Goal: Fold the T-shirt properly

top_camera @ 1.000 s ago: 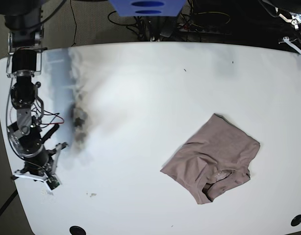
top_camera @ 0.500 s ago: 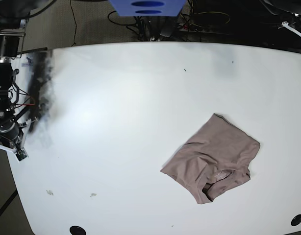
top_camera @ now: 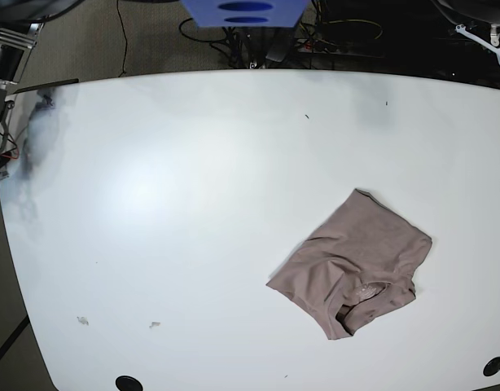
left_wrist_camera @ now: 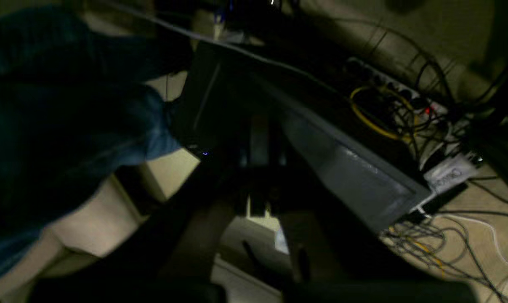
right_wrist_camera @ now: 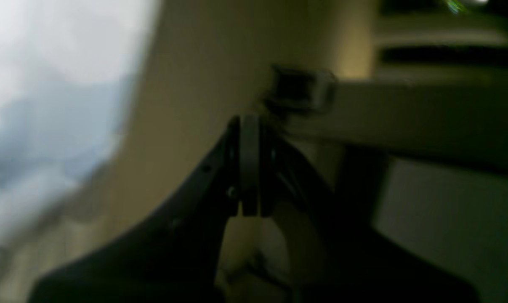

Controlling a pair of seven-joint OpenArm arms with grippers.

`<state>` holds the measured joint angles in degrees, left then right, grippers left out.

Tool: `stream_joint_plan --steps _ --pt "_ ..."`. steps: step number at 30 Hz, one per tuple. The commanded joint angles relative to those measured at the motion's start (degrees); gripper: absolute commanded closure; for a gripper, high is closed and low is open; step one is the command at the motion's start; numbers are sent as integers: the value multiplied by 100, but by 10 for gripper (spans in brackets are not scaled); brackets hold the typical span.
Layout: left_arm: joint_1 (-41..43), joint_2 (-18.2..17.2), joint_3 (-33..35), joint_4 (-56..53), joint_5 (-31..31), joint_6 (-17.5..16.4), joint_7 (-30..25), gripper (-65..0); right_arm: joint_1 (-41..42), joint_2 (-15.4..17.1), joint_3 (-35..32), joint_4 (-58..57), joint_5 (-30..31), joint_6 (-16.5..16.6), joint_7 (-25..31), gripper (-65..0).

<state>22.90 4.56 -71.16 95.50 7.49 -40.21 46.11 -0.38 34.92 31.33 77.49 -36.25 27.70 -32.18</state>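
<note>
The T-shirt (top_camera: 352, 265), a plain dusty mauve-brown knit, was seen lying folded into a compact, tilted, roughly square bundle, softly wrinkled, with a dark opening shown near its lower corner.

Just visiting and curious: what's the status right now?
Both grippers, left and right, shut, empty, off the table. T-shirt lies folded, rumpled. Nothing in the way.

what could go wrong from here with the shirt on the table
The T-shirt lies as a rough, skewed bundle with a loose opening at its lower edge, so the fold may not count as proper and could slump open. It sits toward the table near edge, so a stray tug might slide it off. Both arms are off the table, so any redo needs a long reach back.
</note>
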Motion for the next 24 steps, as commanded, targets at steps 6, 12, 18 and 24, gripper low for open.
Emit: stream_joint_plan --steps 6,12,18,24 --pt "71 278 -27 -482 522 21 -949 -1 -80 187 1082 -448 -898 583 550 0" --pt "71 444 -27 -1045 803 21 -1582 -1 -371 179 2005 -985 -1760 953 1192 0" --pt "62 444 -27 -1748 1049 21 -2074 -1 -652 -50 2665 -1292 -2349 1032 1781 0" --pt "62 444 -27 -2451 1304 21 -2628 -1 -1056 -235 3298 -1450 -2876 1032 2291 0"
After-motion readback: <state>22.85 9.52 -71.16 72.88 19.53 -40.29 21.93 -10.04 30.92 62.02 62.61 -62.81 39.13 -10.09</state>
